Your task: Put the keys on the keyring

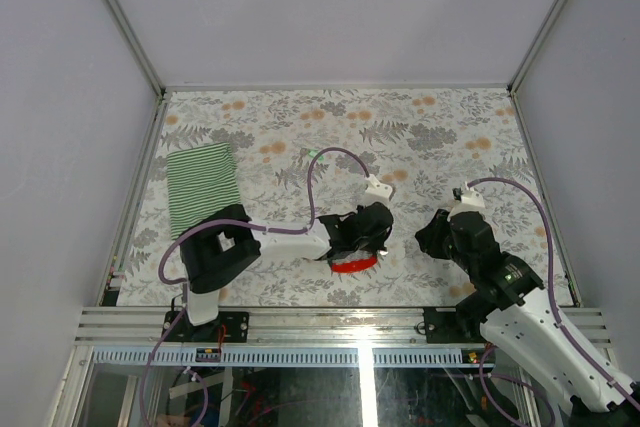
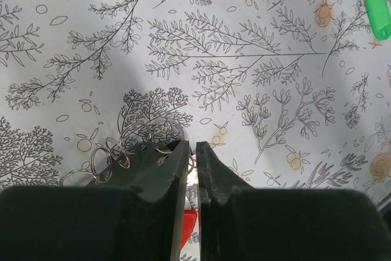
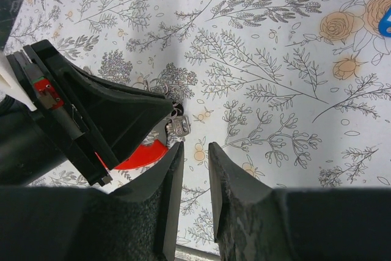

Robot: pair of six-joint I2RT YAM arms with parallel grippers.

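- My left hand (image 2: 192, 151) is low on the surface (image 1: 450, 127), near the middle of the top view. Its fingers are drawn almost together, with only a thin slit between them. As far as I can judge they are pinched on the grey metal end of the keyring (image 3: 143, 154), to pin it so a key can be threaded on.
- The keyring's red loop pokes out from under that hand, just left of centre in the right wrist view. A small metal piece sits right at the fingertips.
- A cluster of wire rings (image 2: 110, 157) lies against my left finger at the lower left of the left wrist view. I cannot tell whether they are joined to the keyring.
- My right hand (image 3: 195, 157) hovers just beside the keyring with its fingers apart and nothing between them — free to fetch a key.
- The keys (image 2: 377, 13) lie well apart from the keyring. A green-tagged one, a grey one and a blue-tagged one sit in the upper right corner of the left wrist view, none of them on the ring yet.
- My left hand itself is the main obstacle — it covers most of the keyring, leaving little room for the right hand.
- The striped cloth (image 1: 203, 187) lies at the left, clear of everything.
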